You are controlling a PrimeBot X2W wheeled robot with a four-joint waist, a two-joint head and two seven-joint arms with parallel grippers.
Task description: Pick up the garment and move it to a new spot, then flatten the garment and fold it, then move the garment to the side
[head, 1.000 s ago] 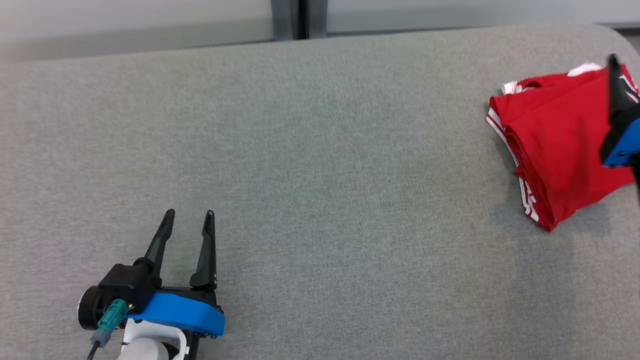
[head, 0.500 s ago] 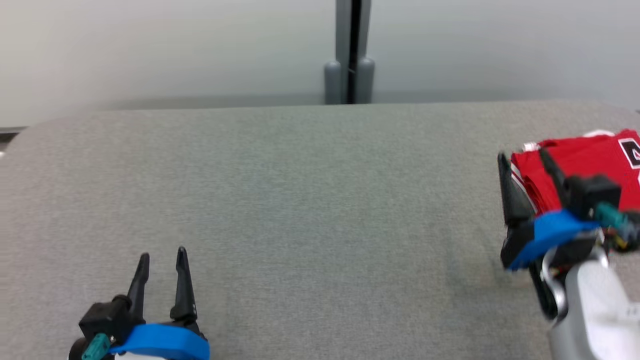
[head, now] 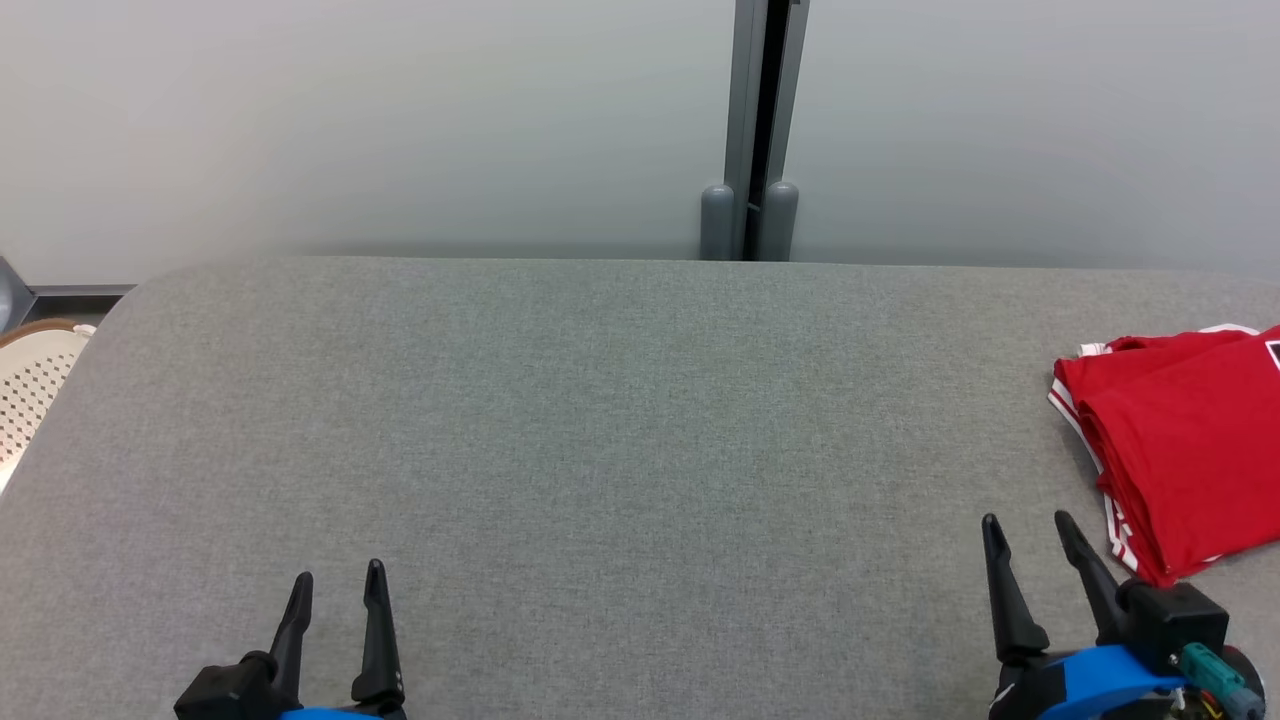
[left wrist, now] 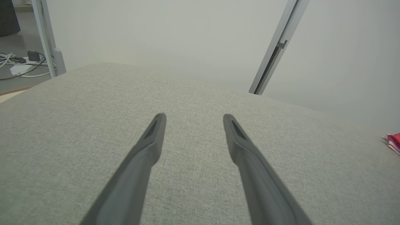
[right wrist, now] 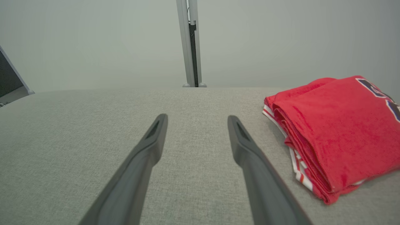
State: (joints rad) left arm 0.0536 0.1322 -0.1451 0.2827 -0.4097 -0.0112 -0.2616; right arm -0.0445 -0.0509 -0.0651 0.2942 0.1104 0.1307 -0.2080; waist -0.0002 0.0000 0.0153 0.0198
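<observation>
The garment (head: 1185, 450) is red with white trim and lies folded at the right edge of the grey padded table (head: 600, 450). It also lies to the right of my fingers in the right wrist view (right wrist: 331, 131), and a sliver of it (left wrist: 394, 142) shows in the left wrist view. My right gripper (head: 1028, 528) stands open at the lower right, just left of the garment and apart from it. My left gripper (head: 338, 582) is open at the lower left, nothing between its fingers (left wrist: 150, 147).
A grey wall with a vertical post (head: 760, 130) runs behind the table. A perforated pale chair or basket (head: 30, 385) stands off the table's left edge. Cables (left wrist: 18, 62) lie on the floor beyond the far left corner.
The camera has tilted up, so the whole picture has shifted. My right gripper has drawn back off the garment to the lower right; the garment stays folded where it lay.
</observation>
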